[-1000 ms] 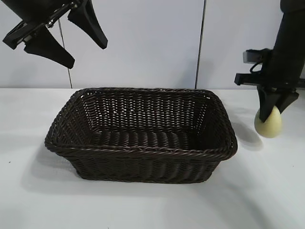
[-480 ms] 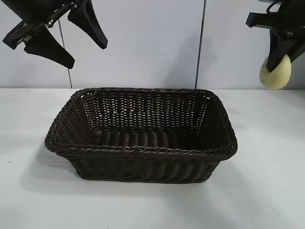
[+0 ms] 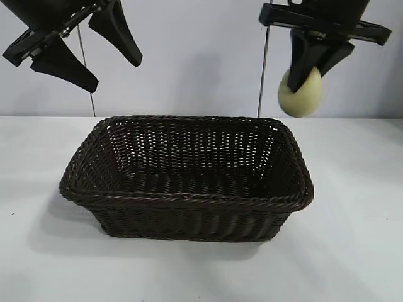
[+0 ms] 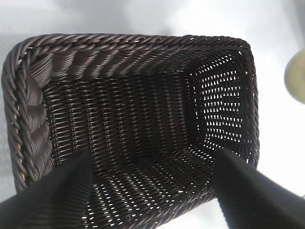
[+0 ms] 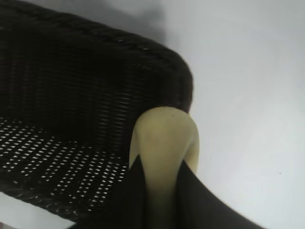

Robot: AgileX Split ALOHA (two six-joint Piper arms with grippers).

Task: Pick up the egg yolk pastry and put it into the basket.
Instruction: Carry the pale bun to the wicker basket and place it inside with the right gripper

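Note:
The dark brown wicker basket (image 3: 186,189) stands in the middle of the white table and nothing lies in it. My right gripper (image 3: 310,70) is shut on the pale yellow egg yolk pastry (image 3: 301,94) and holds it in the air above the basket's far right corner. In the right wrist view the pastry (image 5: 164,143) sits between the two black fingers, with the basket's corner (image 5: 162,71) below it. My left gripper (image 3: 94,53) hangs open and empty high at the far left. The left wrist view looks down into the basket (image 4: 133,47), with the pastry (image 4: 296,81) at its edge.
The white table (image 3: 352,251) stretches round the basket on all sides. A pale wall with a dark vertical seam (image 3: 262,69) stands behind.
My right gripper has lifted the pastry off the table at the right and carried it up and left, to above the basket's far right corner. The left arm has not moved.

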